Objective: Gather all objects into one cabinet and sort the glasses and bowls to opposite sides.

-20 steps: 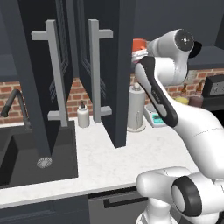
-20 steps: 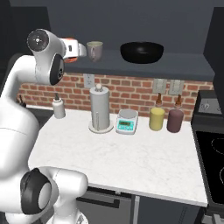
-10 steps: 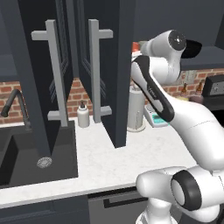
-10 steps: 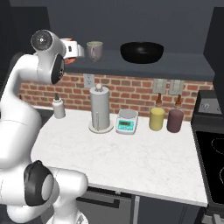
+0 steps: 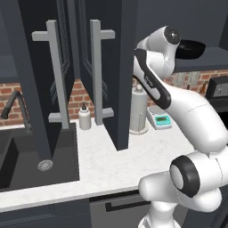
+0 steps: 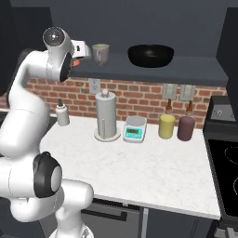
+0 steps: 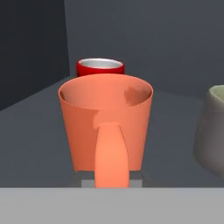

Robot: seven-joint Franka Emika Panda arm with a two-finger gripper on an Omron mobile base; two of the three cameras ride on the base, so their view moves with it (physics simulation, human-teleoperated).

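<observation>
Up at the dark cabinet shelf (image 6: 186,69), the arm has its tool (image 7: 112,181) closed on the handle of the orange mug (image 7: 106,127), which stands upright on the shelf. Just behind the mug sits the red cup (image 7: 100,68), close to the cabinet's inner corner. The grey-beige mug (image 6: 101,53) stands beside the orange one, a little apart from it. Further along the same shelf, well apart from the mugs, rests the wide black bowl (image 6: 150,55). The tall cabinet doors (image 5: 109,67) hang open. Below, on the white counter (image 6: 153,167), stand a paper-towel holder (image 6: 106,116) and a small scale (image 6: 135,129).
</observation>
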